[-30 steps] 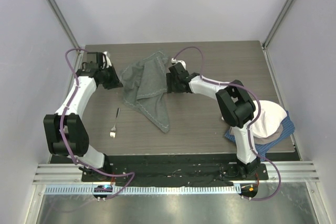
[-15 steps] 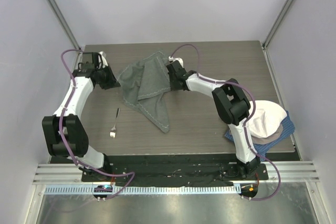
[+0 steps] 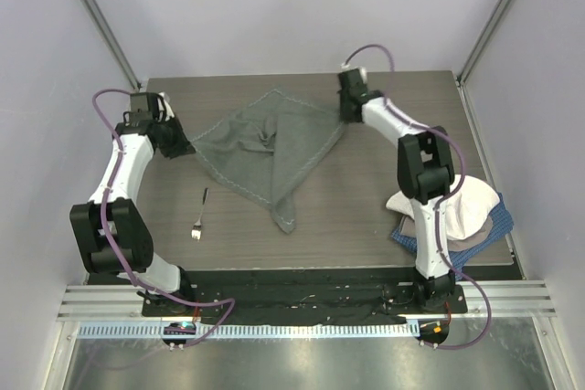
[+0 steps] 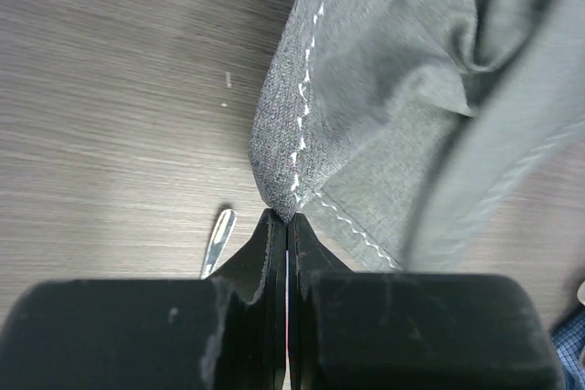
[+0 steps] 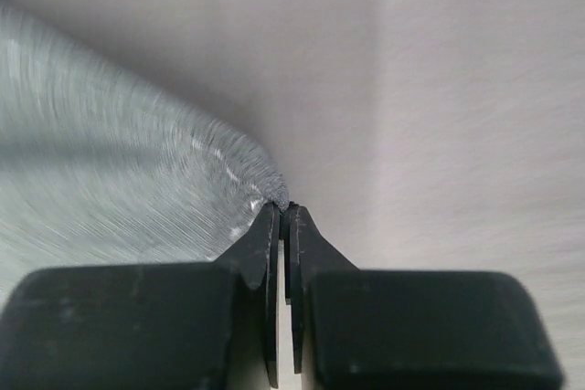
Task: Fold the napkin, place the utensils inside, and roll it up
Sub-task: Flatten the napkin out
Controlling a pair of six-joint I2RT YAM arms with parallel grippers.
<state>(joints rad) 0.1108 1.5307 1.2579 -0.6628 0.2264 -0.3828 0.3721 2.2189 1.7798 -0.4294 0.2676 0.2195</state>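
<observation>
The grey-green napkin point(image 3: 265, 148) lies stretched across the back half of the table, part unfolded, with one long point trailing toward the front. My left gripper point(image 3: 181, 146) is shut on its left corner; in the left wrist view the jaws point(image 4: 285, 222) pinch the stitched hem of the napkin point(image 4: 393, 89). At the cloth's right corner my right gripper point(image 3: 346, 117) is shut on it; the right wrist view shows the jaws point(image 5: 281, 210) nipping the blurred napkin point(image 5: 119, 162). The fork point(image 3: 200, 215) lies on the table in front of the napkin, and its handle point(image 4: 218, 240) shows beside the left fingers.
A cream-white cloth point(image 3: 468, 205) sits heaped on a blue checked cloth point(image 3: 408, 237) and a brownish one point(image 3: 496, 226) at the table's right edge, beside the right arm. Enclosure walls stand close on the left, back and right.
My right gripper shut on the napkin's corner and swung it right and toward the back. The left gripper drew slightly left. The bunched napkin has been pulled out wide between them.
</observation>
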